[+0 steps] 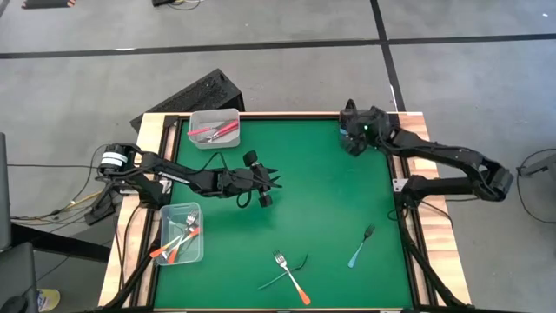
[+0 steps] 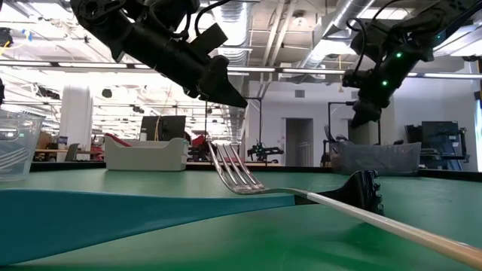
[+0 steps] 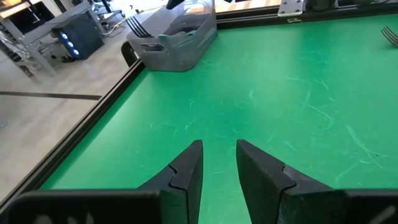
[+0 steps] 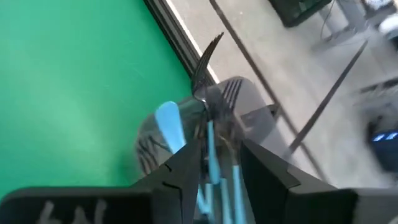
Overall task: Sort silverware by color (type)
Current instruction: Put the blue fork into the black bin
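Directly below my right gripper (image 4: 214,163), fingers parted and holding nothing: clear bin (image 4: 249,99) with blue-handled forks (image 4: 214,165). My left gripper (image 3: 219,163), partly open, empty, hovers mid-table; orange forks' bin (image 1: 182,233) sits behind it, red ones' bin (image 1: 214,129) toward the far edge.

The desk (image 1: 321,200) has a green top with wooden side rails. Directly on it: a clear bin (image 1: 213,128) at the far left corner, a second clear bin (image 1: 182,233) at the near left edge, a blue-handled fork (image 1: 361,246), and an orange-handled fork (image 1: 291,276) crossed over a green-handled utensil (image 1: 285,272) near the front edge.
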`<state>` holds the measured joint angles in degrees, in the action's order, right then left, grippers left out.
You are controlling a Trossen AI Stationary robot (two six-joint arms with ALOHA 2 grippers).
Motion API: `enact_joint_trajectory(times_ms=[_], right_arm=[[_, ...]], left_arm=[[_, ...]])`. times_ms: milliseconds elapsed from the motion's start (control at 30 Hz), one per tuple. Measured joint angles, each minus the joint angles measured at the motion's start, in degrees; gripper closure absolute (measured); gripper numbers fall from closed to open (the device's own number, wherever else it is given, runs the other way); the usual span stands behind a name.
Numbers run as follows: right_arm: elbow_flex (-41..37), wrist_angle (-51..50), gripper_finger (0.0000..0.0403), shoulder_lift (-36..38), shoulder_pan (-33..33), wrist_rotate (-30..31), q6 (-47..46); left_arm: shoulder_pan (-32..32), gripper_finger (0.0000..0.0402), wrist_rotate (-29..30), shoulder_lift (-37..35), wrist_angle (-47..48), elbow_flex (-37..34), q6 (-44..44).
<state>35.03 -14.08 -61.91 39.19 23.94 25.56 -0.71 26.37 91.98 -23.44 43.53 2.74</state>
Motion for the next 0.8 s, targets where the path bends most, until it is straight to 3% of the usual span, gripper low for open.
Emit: enact_joint_trajectory(times_ms=[200, 433, 800], right_arm=[[0.0, -4.93, 0.0263, 0.0, -3.3, -0.63, -14.76], [0.0, -15.11, 0.027, 0.07, -10.23, -9.65, -30.55], [0.0, -23.68, 0.027, 0.11, -31.73, -13.91, -48.0]], left_arm=[[0.0, 0.0315, 0.0, 0.0, 0.0, 0.0, -0.21], [0.07, 0.0315, 0.0, 0.0, -0.01, 0.0, -0.64], [0.07, 0.0315, -0.02, 0.01, -0.09, 0.0, -1.33]])
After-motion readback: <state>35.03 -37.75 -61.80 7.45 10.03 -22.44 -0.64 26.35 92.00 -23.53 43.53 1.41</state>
